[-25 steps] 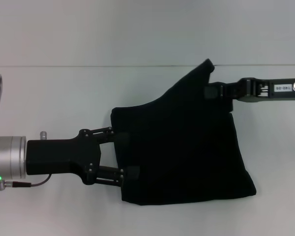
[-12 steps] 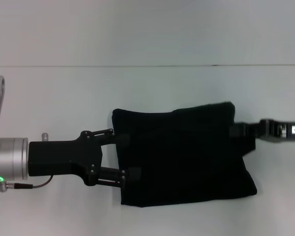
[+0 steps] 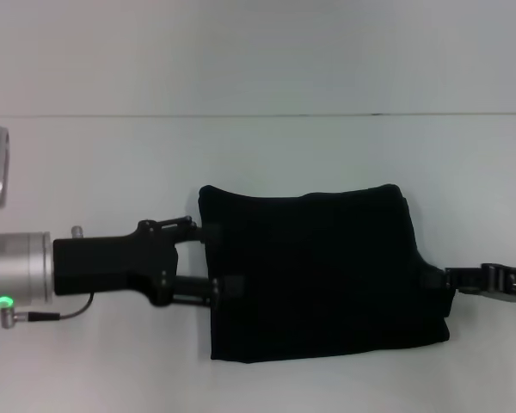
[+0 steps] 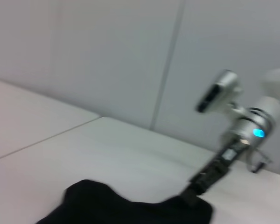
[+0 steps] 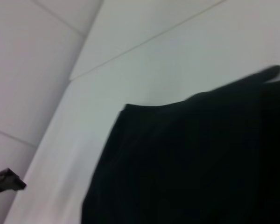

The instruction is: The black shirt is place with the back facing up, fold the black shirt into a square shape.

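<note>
While the white table (image 3: pixel 112 155) lies bare around it, the black shirt (image 3: pixel 318 275) sits at centre-right as one compact, nearly square bundle, so the folding looks close to finished. At its left edge the left gripper (image 3: pixel 213 258) has its fingers spread, one at the far corner and one nearer, hovering above the cloth. At the right edge the right gripper (image 3: pixel 439 280) touches the shirt partway along; whether it pinches, I cannot tell. Count: one table, one shirt, two grippers.
</note>
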You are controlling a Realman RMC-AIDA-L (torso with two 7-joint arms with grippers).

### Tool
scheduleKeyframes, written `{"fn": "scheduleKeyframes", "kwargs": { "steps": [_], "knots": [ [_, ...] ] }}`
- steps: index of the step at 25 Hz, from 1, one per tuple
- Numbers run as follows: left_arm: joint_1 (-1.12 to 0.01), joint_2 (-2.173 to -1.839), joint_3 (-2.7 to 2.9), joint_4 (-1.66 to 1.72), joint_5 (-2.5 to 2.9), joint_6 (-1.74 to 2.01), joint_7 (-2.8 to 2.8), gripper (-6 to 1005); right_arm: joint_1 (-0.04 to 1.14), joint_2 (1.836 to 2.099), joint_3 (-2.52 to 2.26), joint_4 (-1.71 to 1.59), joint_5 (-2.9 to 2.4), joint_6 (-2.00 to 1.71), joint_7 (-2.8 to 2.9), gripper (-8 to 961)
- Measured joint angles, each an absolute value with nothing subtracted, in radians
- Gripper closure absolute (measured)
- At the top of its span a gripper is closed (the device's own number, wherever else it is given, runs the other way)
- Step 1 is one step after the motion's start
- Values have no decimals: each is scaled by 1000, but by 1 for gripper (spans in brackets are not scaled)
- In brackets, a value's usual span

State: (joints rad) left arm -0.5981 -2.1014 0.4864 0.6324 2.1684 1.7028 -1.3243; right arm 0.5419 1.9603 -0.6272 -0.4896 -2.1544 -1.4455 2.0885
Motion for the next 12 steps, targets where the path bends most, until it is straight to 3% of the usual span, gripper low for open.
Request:
{"fn": "scheduleKeyframes", "kwargs": {
  "steps": [12],
  "knots": [
    [-707, -2103, 511, 575, 2128, 1248, -1761, 63, 514, 1889, -422, -500, -2148, -1578, 2078, 364]
  ]
}}
